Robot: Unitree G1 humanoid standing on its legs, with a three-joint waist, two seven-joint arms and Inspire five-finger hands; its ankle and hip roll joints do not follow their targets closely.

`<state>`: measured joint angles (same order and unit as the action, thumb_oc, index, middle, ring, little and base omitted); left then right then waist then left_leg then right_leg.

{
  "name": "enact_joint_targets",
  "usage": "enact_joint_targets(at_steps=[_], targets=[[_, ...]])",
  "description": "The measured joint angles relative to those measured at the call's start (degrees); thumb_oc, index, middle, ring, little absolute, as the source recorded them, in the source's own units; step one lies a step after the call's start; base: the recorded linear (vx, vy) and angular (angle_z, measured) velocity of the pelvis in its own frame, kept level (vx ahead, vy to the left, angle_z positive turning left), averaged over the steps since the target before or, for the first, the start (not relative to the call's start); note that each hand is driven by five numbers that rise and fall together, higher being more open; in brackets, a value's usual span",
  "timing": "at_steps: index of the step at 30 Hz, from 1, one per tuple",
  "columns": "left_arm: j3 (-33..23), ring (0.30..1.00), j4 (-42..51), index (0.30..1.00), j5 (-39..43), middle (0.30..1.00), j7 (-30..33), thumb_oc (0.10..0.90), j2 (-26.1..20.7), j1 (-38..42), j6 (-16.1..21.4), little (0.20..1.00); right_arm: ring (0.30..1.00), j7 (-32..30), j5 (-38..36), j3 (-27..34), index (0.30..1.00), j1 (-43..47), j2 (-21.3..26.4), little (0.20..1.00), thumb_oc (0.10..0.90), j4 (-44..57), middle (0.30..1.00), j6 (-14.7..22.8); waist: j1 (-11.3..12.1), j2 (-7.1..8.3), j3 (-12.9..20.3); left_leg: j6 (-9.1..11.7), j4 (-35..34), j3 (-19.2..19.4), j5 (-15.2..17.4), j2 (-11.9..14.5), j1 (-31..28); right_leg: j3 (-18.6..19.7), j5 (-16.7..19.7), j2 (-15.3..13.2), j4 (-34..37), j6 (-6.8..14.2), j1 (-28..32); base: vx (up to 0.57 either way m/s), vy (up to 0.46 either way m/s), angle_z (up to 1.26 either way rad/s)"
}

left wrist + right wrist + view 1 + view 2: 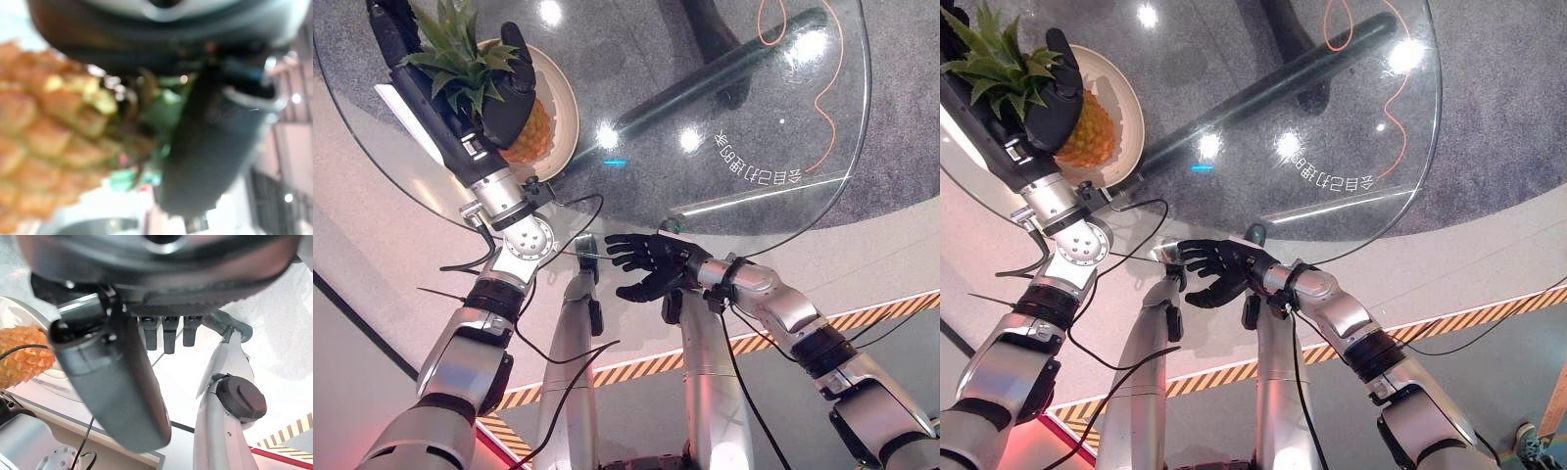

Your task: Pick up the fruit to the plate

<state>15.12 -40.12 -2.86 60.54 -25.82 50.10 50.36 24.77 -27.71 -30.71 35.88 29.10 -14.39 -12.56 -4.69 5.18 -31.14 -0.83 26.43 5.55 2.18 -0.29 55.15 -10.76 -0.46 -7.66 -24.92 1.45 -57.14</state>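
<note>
Round glass table (783, 186) seen from above, grey carpet visible through the glass along with the dark table base. Cream plate (563, 98) sits at the far left part of the table, near the rim. Pineapple (530, 132) lies over the plate, orange-yellow body toward the plate's near side, green crown (460, 54) pointing out past the plate's left edge. Left hand (509, 93) is on the pineapple where crown meets body: dark fingers mostly open by the fruit at the base of the leaves, thumb raised on the far side; the left wrist view shows the scaly orange skin (44, 147) and green leaf bases pressed right against the hand's dark bulk (210, 142), so the hand has hold of the fruit. Whether the pineapple's weight rests fully on the plate or is partly carried by the hand cannot be told. Right hand (651, 266) hangs just below the table's near edge, well apart from the plate, fingers loosely spread and relaxed, holding nothing; its own wrist view shows the fingers (168, 335) extended straight with the pineapple (24, 357) and the plate rim (12, 308) off to one side in the distance. Orange line runs on the far right part of the glass
</note>
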Motion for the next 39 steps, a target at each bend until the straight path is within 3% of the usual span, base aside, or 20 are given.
enact_joint_targets(at_steps=[13, 24, 30, 39], targets=[[0.1, 0.900, -2.1, 0.900, 3.8, 0.900, -3.1, 0.800, 0.1, -1.8, -1.1, 0.900, 0.900, 0.0, 0.1, 0.4, 0.900, -0.1, -0.3, 0.900, 0.800, -0.3, 0.900, 0.1, 0.0, 0.00, 0.0, 0.3, -1.4, 0.0, -1.0, 0.0, -3.4, 0.1, 0.1, -0.1, -0.1, -0.2, 2.6, -0.02, -0.052, 0.01], [-0.1, 0.900, -2.1, 0.900, 9.0, 0.900, -10.4, 0.800, 0.1, -6.8, -1.8, 0.900, 0.900, 0.7, 0.5, 0.5, 0.900, -1.7, -1.3, 0.900, 0.800, -0.3, 0.900, 0.2, 0.6, 0.00, 0.0, 0.8, -3.6, 0.2, -1.8, 0.1, -7.5, 0.1, 0.1, 0.1, 0.4, -0.2, 5.8, -0.03, -0.075, 0.00], [-0.5, 0.900, -2.1, 0.900, 16.4, 0.900, -17.1, 0.800, -0.1, -9.8, -2.3, 0.900, 0.900, 1.6, 0.8, 1.0, 0.900, -3.2, -1.8, 0.900, 0.800, -0.3, 0.900, 0.6, 2.0, -0.01, 0.0, 1.4, -5.3, 0.1, -2.4, 0.4, -10.1, 0.0, 0.1, 0.5, 0.8, -0.1, 7.8, -0.03, -0.085, 0.00], [-1.0, 0.900, -1.5, 0.900, 29.4, 0.900, -35.4, 0.800, -0.1, -14.9, -3.5, 0.900, 0.900, 2.1, 1.4, 1.7, 0.900, -5.7, -2.0, 0.900, 0.800, -0.2, 0.900, 0.7, 3.0, -0.04, 0.0, 1.7, -7.0, 0.1, -2.7, 0.7, -13.8, 0.0, -0.3, 0.8, 1.3, -0.2, 10.8, -0.02, -0.061, 0.00]])
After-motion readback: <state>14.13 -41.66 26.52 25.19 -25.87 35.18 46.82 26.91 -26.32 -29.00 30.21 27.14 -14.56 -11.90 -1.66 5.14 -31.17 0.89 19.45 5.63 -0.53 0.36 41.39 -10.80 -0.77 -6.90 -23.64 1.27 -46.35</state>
